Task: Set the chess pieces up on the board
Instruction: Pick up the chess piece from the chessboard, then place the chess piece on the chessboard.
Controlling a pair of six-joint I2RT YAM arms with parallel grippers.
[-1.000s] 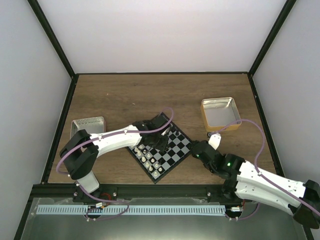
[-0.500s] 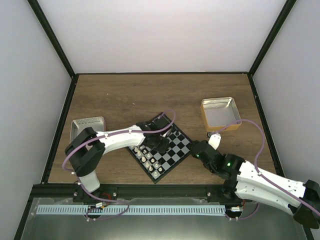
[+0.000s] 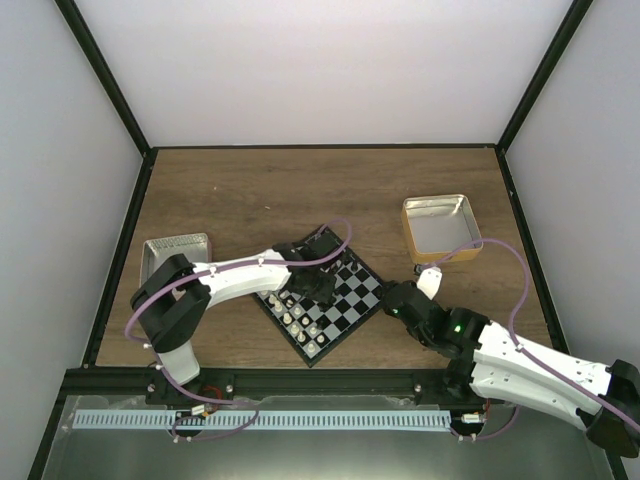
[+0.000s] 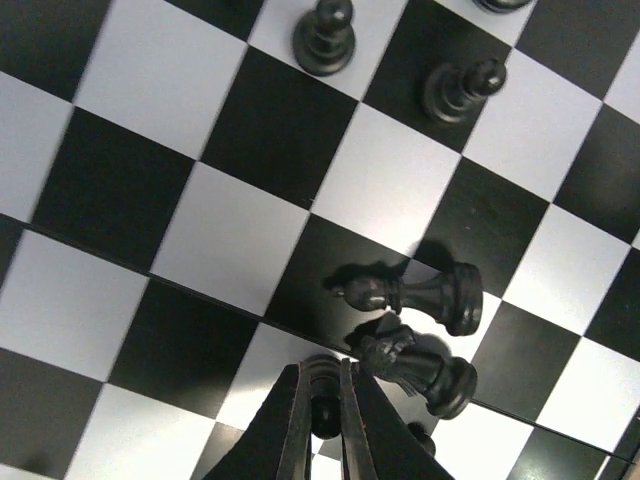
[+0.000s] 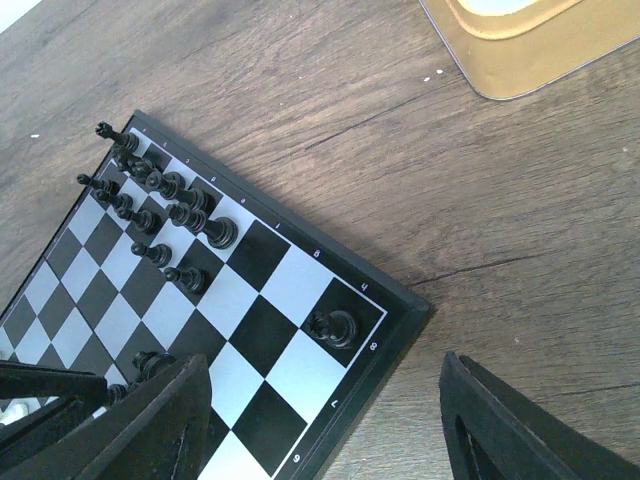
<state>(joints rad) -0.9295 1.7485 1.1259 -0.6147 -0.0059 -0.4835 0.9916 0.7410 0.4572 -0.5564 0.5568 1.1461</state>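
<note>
The small black-and-grey checked board (image 3: 347,306) sits turned cornerwise mid-front on the brown wooden worktop (image 3: 250,190). Cream chess pieces (image 3: 291,312) stand lined up along its near-left side. The black chess pieces (image 5: 160,198) are only partly sorted, I'd say: most crowd one corner, a lone one (image 5: 333,327) stands on a corner square, and two more (image 4: 412,330) seem to lie toppled. So the black side is left to finish.

The left gripper (image 4: 325,372) has its jaws pinched nearly together on what looks like a small black pawn (image 4: 325,408). The right gripper (image 5: 325,400) hangs over the board's edge, jaws spread wide, holding nothing. A tan-rimmed metal tray (image 3: 408,222) lies beyond.
</note>
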